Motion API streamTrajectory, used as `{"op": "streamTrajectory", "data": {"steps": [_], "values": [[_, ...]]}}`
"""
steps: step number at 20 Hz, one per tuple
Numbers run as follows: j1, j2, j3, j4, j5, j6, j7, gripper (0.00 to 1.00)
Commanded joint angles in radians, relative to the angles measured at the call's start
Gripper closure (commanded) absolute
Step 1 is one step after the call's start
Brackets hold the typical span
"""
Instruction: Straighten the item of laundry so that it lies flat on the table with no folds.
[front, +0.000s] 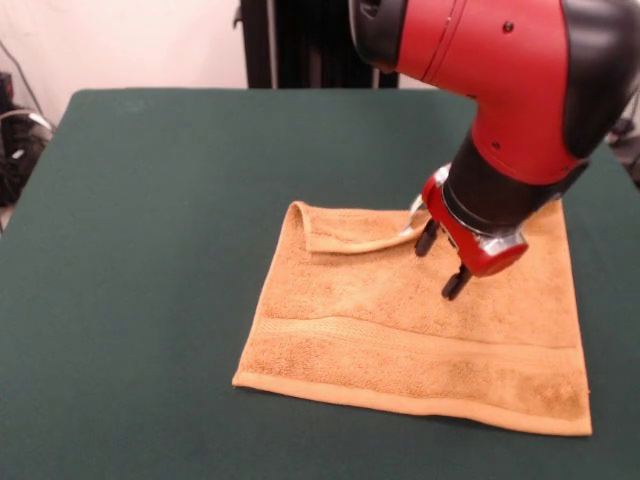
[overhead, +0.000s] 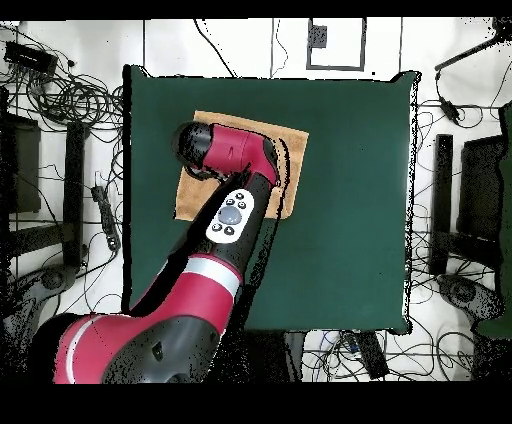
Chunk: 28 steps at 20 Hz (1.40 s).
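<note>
1. The end effector (front: 441, 262) is seen with its fingers spread apart, nothing pinched between them, poised low over the towel (front: 400, 330).
2. The golden-orange towel is spread on the green counter (front: 150, 250).
3. One far edge is folded over beside the fingers.

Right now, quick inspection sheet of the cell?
Surface: green table, bare around the towel.
Job's things: orange towel mostly flat; far edge folded over into a narrow flap.
Clutter: nothing seen on the table.
Grippers: pincer open, fingers down on the towel beside the flap's end, holding nothing.
Cables: many loose cables on the floor around the table, none on it.
Surroundings: dark stands and gear beside the table; no person seen.
</note>
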<state>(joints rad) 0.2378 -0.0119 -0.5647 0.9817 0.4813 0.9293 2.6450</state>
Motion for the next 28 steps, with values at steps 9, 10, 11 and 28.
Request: {"op": "streamTrajectory", "data": {"steps": [9,10,11,28], "values": [[0.033,-0.024,0.149,0.166,-0.009,-0.114,0.101,0.0],[0.033,-0.023,0.151,0.166,-0.008,-0.117,0.101,0.0],[0.032,-0.022,0.153,0.167,-0.007,-0.12,0.102,0.0],[0.052,-0.018,0.157,0.187,-0.007,-0.109,0.12,0.0]]}}
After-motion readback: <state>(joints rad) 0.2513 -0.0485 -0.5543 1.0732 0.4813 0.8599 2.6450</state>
